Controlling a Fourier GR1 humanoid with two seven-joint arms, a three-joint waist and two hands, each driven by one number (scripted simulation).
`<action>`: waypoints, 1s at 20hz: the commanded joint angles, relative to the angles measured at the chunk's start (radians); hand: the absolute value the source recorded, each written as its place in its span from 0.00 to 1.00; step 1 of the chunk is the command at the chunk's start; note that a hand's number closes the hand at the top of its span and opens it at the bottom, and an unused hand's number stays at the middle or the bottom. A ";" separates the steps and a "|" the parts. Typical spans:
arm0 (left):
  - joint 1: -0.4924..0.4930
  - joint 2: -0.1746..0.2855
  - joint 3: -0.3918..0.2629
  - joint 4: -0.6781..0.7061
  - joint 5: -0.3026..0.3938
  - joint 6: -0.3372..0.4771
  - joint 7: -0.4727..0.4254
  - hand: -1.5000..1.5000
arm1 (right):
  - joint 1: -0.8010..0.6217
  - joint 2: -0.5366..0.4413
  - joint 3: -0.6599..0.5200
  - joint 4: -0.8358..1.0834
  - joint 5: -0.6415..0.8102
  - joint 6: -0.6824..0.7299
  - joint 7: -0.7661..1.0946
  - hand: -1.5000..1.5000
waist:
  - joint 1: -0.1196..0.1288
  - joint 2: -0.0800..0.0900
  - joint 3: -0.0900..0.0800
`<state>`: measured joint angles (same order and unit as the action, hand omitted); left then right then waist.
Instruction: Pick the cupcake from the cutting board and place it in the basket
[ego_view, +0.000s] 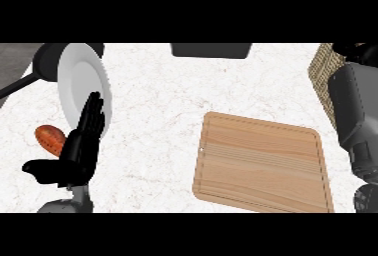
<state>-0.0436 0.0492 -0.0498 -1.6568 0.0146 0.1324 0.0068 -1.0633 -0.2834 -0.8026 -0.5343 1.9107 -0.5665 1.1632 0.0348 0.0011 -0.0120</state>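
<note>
One cupcake, which I judge light, soft and crushable, best held round its base, shows nowhere on the pale wooden cutting board (262, 162); my right hand (345, 48), whose grasp I cannot tell, is at the woven wicker basket (321, 72) upper right, black left hand (74, 150) resting open at left.

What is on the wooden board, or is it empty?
Empty. The cutting board shows only bare wood grain from edge to edge; nothing sits on it.
</note>
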 joint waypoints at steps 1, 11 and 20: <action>-0.003 0.016 0.025 0.004 0.009 -0.006 -0.003 0.50 | 0.076 0.037 -0.019 -0.011 0.008 -0.087 0.164 1.00 | -0.014 0.007 0.012; 0.053 -0.009 -0.001 -0.005 0.008 -0.012 -0.035 0.50 | 0.141 0.079 -0.117 -0.070 -0.020 -0.168 0.131 0.00 | -0.015 0.006 0.012; 0.001 0.037 0.052 -0.022 0.046 -0.043 0.017 0.50 | 0.111 0.043 -0.097 -0.077 0.005 -0.212 0.084 0.00 | -0.016 0.005 0.012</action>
<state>-0.0296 0.0562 -0.0386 -1.6914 0.0240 0.1234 0.0294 -0.9432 -0.2275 -0.9221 -0.6019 1.8893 -0.7269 1.1193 0.0237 -0.0019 -0.0106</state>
